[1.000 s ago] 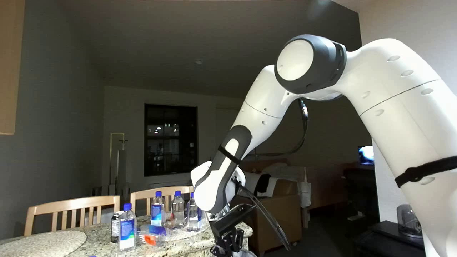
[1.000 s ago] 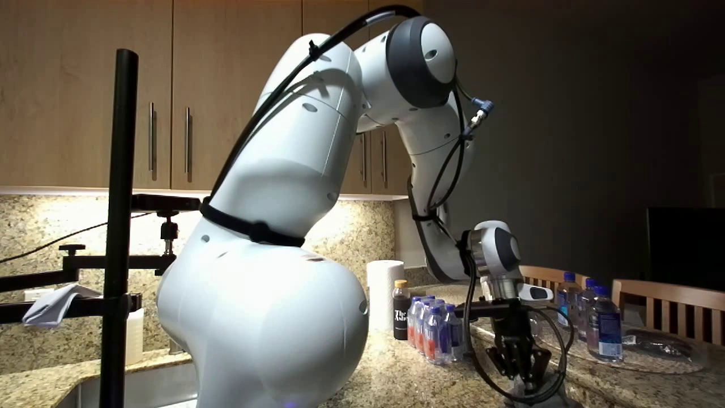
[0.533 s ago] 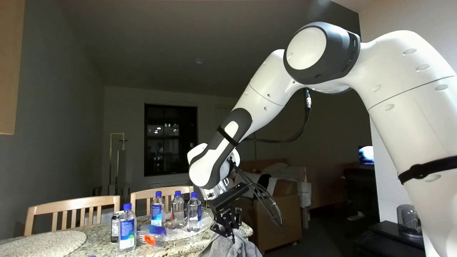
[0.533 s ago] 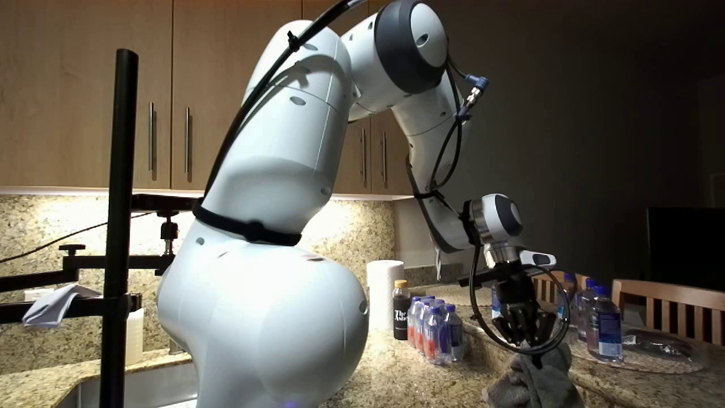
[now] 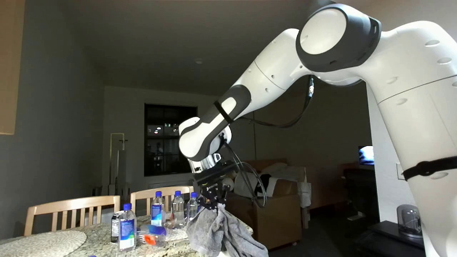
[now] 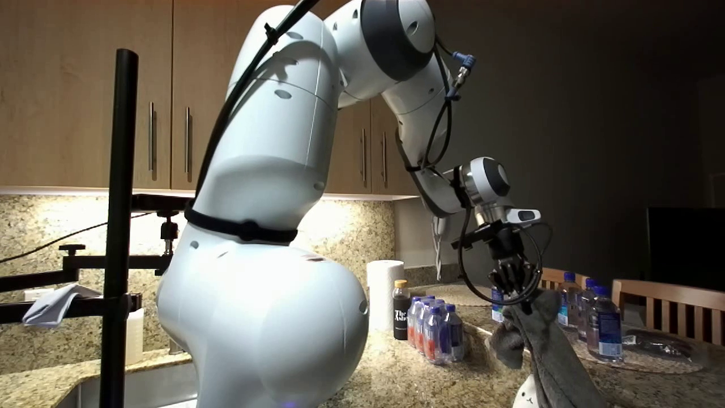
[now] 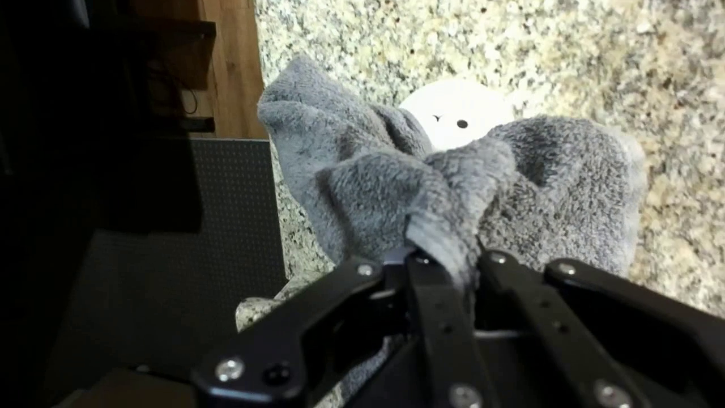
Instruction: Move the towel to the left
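The towel is a limp grey cloth hanging in folds below my gripper in an exterior view. The towel also hangs from the gripper in an exterior view, its lower end cut off by the frame. In the wrist view the gripper is shut on a gathered fold of the towel, which spreads out to both sides beyond the fingertips. The towel is held above the granite counter. The cloth directly between the finger pads is mostly hidden.
A white round object with a small face sits under the towel, partly covered. Several blue-capped bottles stand on the raised counter. A pack of small bottles, a dark bottle and a paper roll stand by the wall.
My gripper has risen, carrying the towel up into both exterior views. It has also shifted left in one of them. The white object beneath the towel has come into view.
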You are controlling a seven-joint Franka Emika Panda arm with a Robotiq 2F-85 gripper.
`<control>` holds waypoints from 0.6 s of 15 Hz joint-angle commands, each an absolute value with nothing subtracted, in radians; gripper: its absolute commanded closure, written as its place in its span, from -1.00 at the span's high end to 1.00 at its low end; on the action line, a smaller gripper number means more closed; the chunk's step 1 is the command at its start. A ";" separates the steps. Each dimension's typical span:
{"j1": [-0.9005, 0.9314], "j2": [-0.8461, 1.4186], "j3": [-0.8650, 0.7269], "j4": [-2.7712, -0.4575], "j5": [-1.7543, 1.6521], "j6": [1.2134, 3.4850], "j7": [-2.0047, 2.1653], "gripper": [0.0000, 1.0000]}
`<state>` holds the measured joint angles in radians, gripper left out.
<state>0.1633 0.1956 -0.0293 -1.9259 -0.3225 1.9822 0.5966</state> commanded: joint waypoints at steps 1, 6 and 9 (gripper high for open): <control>0.170 0.169 -0.001 -1.855 -0.313 1.932 0.706 -0.81; 0.190 0.176 0.045 -1.761 -0.299 1.929 0.816 -0.81; 0.217 0.211 0.071 -1.677 -0.307 1.926 0.882 -0.81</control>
<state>0.1971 0.1869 0.0506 -1.7513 -0.3150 1.9508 0.8137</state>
